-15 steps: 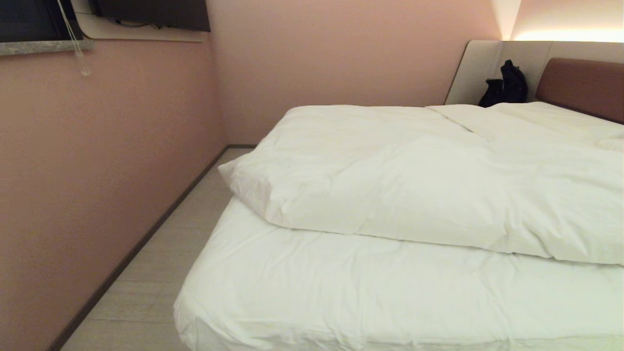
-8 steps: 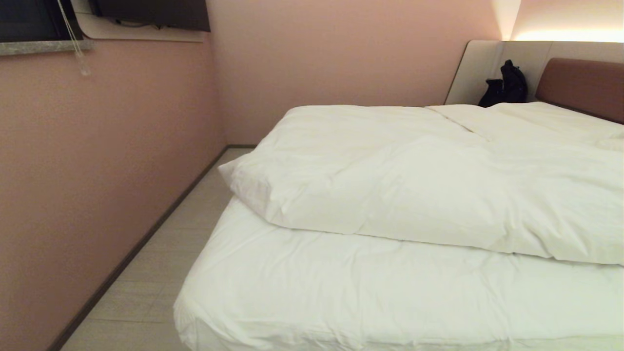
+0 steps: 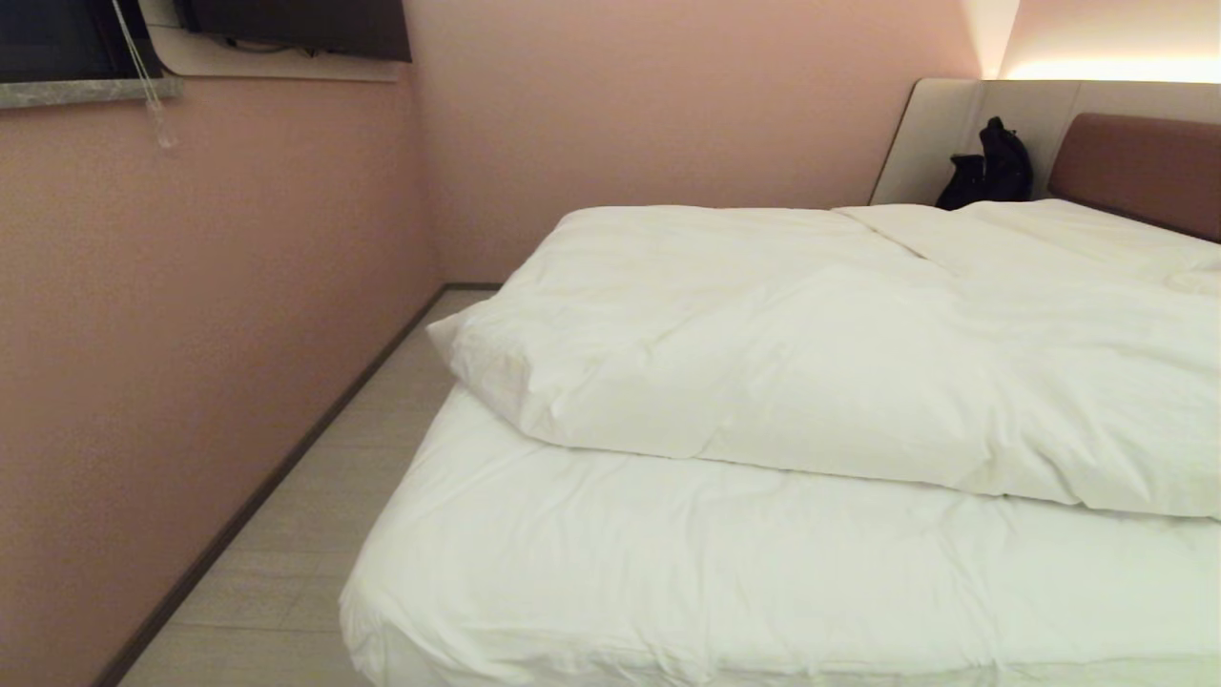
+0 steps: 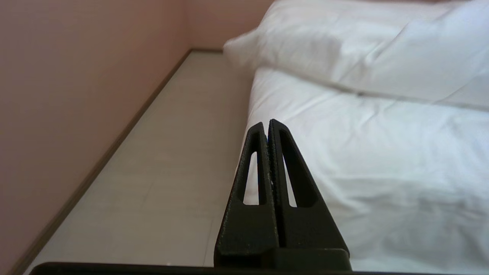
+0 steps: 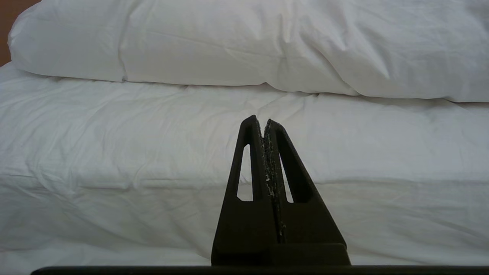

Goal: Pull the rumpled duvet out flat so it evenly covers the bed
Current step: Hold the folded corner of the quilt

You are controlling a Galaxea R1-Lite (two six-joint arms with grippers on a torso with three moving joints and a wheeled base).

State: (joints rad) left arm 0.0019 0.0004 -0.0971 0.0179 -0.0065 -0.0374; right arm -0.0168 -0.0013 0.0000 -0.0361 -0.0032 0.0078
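The duvet point(image 3: 811, 372) is a thick white quilt bunched on the far half of the bed point(image 3: 668, 582). Its puffy near edge runs across the bed, and the white sheet nearer me lies bare. The reddish-brown headboard point(image 3: 1135, 167) is at the far right. Neither gripper shows in the head view. In the left wrist view my left gripper point(image 4: 266, 124) is shut and empty, off the bed's near left corner, short of the duvet point(image 4: 344, 46). In the right wrist view my right gripper point(image 5: 262, 121) is shut and empty, facing the mattress side below the duvet point(image 5: 229, 42).
A pink wall point(image 3: 191, 334) runs along the left, with a narrow strip of pale floor point(image 3: 315, 496) between it and the bed. A black bag point(image 3: 992, 172) sits by the headboard panel. Flat pillows point(image 3: 1078, 234) lie at the head end. A blind cord point(image 3: 157, 114) hangs near the window.
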